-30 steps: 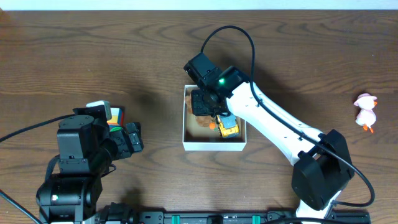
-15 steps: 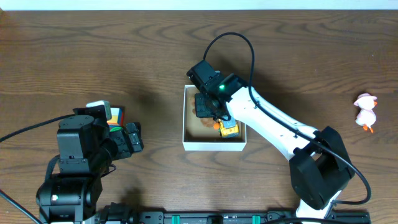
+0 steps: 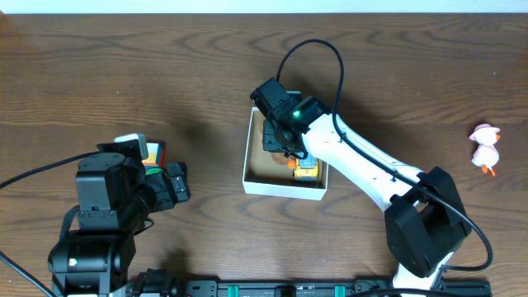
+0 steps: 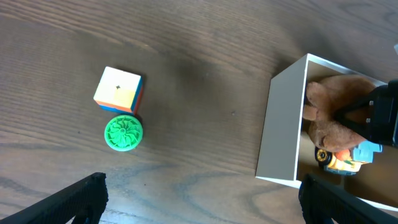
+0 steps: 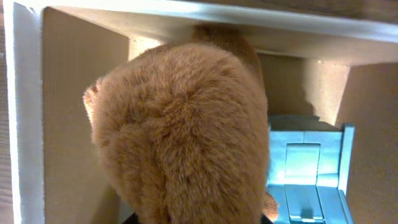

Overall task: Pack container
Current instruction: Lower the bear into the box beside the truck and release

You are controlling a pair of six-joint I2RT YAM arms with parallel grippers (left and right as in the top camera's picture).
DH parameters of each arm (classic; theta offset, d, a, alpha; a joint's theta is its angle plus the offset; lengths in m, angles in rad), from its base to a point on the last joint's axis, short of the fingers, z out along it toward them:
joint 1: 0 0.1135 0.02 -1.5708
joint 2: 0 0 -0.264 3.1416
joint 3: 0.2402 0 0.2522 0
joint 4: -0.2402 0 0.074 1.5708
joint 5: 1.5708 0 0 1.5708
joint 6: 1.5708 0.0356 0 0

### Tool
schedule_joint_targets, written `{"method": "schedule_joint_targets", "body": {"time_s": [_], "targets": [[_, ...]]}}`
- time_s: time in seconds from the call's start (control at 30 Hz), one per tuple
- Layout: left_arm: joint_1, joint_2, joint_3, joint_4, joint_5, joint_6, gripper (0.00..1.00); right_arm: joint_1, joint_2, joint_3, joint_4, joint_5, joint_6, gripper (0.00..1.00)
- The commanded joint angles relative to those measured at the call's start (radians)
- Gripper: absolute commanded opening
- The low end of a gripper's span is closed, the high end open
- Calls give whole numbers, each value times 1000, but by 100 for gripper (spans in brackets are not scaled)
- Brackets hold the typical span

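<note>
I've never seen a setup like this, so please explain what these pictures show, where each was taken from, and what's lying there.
These are two robot arms at a wooden table. One picture looks down from above; the other two come from cameras on each wrist. The right arm reaches into the white container, its jaws at a brown plush toy beside a yellow toy truck; whether they grip it is unclear. The left arm hovers, jaws wide open, near a colored cube and green disc. A small pink toy lies far right.
</note>
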Motion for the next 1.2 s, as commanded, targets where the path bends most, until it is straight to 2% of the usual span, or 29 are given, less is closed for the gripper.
{"method": "schedule_joint_targets", "body": {"time_s": [0.0, 0.1, 0.2, 0.57, 0.9, 1.17], "targets": [[5, 3, 16, -4, 7, -2, 98, -5, 5, -3, -17, 27, 17, 24], [5, 3, 16, -4, 7, -2, 98, -5, 5, -3, -32, 26, 16, 44], [4, 3, 16, -4, 7, -2, 98, -5, 5, -3, -34, 26, 10, 59], [5, 3, 16, -4, 7, -2, 98, -4, 5, -3, -34, 18, -17, 62], [5, 3, 16, -4, 7, -2, 98, -5, 5, -3, -34, 1, -39, 74], [5, 3, 15, -4, 7, -2, 98, -5, 5, -2, -27, 2, -39, 73]]}}
